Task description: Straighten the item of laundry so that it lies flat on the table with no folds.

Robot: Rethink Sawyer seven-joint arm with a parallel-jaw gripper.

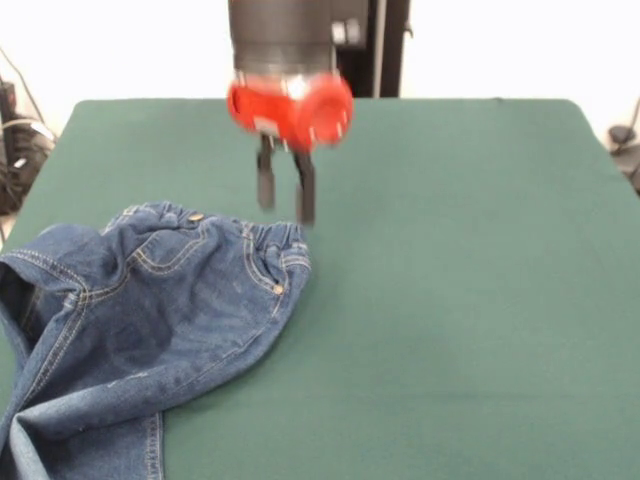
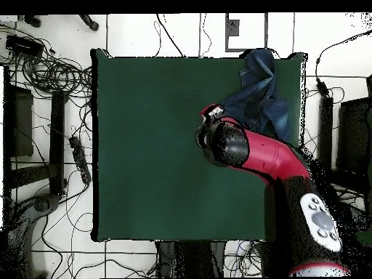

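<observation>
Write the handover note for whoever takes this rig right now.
Gripper: open, holding nothing, hanging well above the table beside the waistband of the jeans.
Jeans: bunched at one table corner, waistband toward the middle, a leg running off the table edge in the overhead view.
Done: nothing flattened.
Left: grasp the jeans, pull them onto the table, spread both legs flat.
</observation>
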